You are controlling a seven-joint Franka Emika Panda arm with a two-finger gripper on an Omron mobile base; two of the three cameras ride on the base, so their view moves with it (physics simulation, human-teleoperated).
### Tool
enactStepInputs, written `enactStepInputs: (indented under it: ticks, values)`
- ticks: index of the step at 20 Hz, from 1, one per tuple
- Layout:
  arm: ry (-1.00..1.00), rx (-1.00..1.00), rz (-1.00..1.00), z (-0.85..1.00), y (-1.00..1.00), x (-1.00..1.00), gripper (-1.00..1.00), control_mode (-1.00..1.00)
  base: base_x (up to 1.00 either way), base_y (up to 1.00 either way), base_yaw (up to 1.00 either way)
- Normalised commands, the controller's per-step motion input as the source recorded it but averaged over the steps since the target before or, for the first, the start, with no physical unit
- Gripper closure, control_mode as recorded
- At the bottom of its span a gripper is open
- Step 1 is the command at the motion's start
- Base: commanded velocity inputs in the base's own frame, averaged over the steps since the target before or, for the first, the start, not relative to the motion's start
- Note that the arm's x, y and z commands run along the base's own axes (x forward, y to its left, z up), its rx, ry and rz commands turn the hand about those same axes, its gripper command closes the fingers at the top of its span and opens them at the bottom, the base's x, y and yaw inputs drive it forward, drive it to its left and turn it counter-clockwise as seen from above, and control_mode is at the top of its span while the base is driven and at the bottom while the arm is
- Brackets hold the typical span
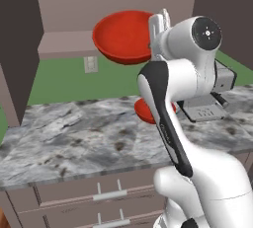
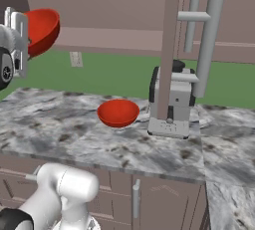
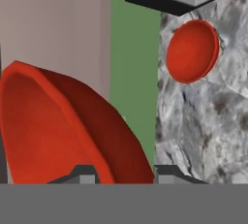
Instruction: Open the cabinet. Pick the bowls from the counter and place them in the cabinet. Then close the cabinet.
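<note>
My gripper (image 1: pixel 157 28) is shut on the rim of one red bowl (image 1: pixel 123 37), holding it tilted in the air in front of the open cabinet (image 1: pixel 99 5), level with its bottom board. In the hand view this bowl (image 3: pixel 58 131) sits between my fingertips (image 3: pixel 85 174). From the right base view, the held bowl (image 2: pixel 42 27) is at upper left beside the gripper (image 2: pixel 21 30). The second red bowl (image 2: pixel 118 112) rests on the marbled counter (image 2: pixel 64 139), left of the coffee machine; the arm partly hides that bowl (image 1: pixel 144 111). The cabinet's right door (image 2: pixel 172 45) stands open.
A grey and black coffee machine (image 2: pixel 172 102) stands on the counter behind the open door's edge and its bar handle (image 2: pixel 209 45). The left cabinet door (image 1: pixel 17 49) swings out over the counter's left end. Drawer fronts (image 1: pixel 108 192) lie below the counter edge. A wall outlet (image 1: pixel 90 64) is on the green wall.
</note>
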Motion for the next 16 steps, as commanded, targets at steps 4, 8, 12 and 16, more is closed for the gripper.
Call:
enactStepInputs:
  ticks: [4,8,12,16]
  values:
    - [0.00,0.00,0.03,0.00,0.00,0.43,1.00,-1.00,0.00,0.00,0.00]
    - [0.00,-0.01,0.04,0.00,0.01,0.40,1.00,-1.00,0.00,0.00,0.00]
    - [0.00,-0.01,0.02,0.00,0.06,0.34,1.00,-1.00,0.00,0.00,0.00]
    - [0.00,-0.02,0.00,0.00,0.10,0.41,1.00,-1.00,0.00,0.00,0.00]
